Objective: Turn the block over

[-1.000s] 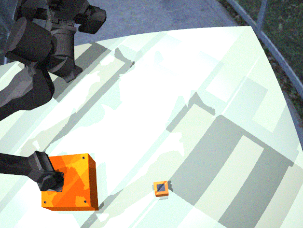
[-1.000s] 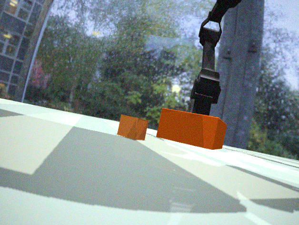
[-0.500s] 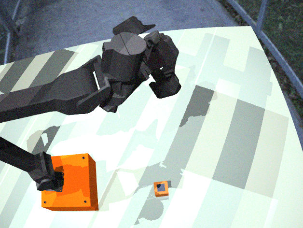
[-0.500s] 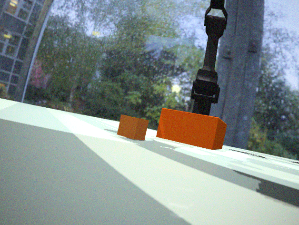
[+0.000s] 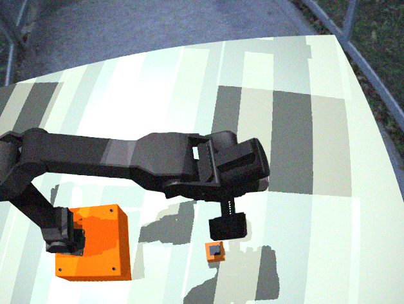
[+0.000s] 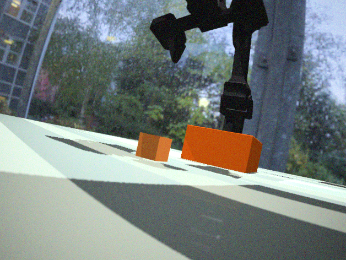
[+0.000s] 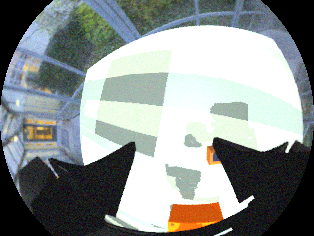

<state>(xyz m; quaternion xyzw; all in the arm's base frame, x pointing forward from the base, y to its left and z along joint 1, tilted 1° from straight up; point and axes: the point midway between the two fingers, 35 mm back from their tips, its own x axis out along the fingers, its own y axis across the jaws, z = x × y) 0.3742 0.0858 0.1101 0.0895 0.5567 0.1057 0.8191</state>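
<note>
We see the gripper (image 5: 240, 209) hanging above the table (image 5: 326, 228) with its fingers spread wide and nothing between them. The small orange block (image 5: 215, 251) rests on the table just nearer than the gripper, its dark marked side facing up. The arm's large orange base (image 5: 98, 241) sits well to the block's left.

The surface (image 5: 326, 228) was pale with grey striped patches. A small orange block (image 5: 215, 251) rested on it, dark marked side up, well apart from the larger orange base (image 5: 98, 241).
</note>
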